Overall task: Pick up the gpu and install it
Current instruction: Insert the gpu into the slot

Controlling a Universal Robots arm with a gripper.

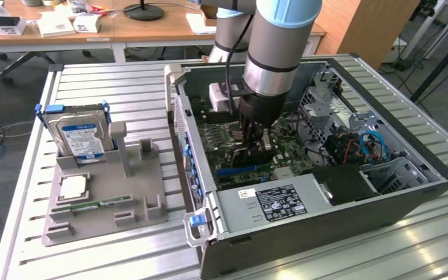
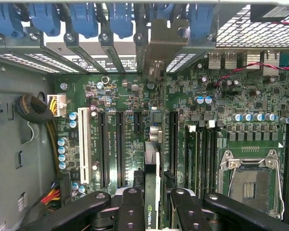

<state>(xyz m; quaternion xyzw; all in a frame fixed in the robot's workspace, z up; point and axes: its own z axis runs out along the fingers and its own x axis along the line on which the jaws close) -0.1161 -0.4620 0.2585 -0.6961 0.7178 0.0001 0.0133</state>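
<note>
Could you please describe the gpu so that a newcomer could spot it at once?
Find the open computer case on the metal table. Inside, the gripper holds the gpu on edge over the motherboard. It is a thin dark card with a silvery end bracket, unlike the blue-labelled hard drive outside.

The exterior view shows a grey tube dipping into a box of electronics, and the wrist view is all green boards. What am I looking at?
The grey tube is a robot arm, reaching into an open computer case that lies on a slatted metal table. Its tip carries a pincer. The exterior view comes from a camera standing off the arm. The wrist view comes from a camera on the arm, looking past the pincer's black fingers at the motherboard. The pincer is shut on the gpu, a thin card seen edge-on. On the exterior view's left a grey tray holds an upright hard drive, a flat chip and a memory stick.
</note>
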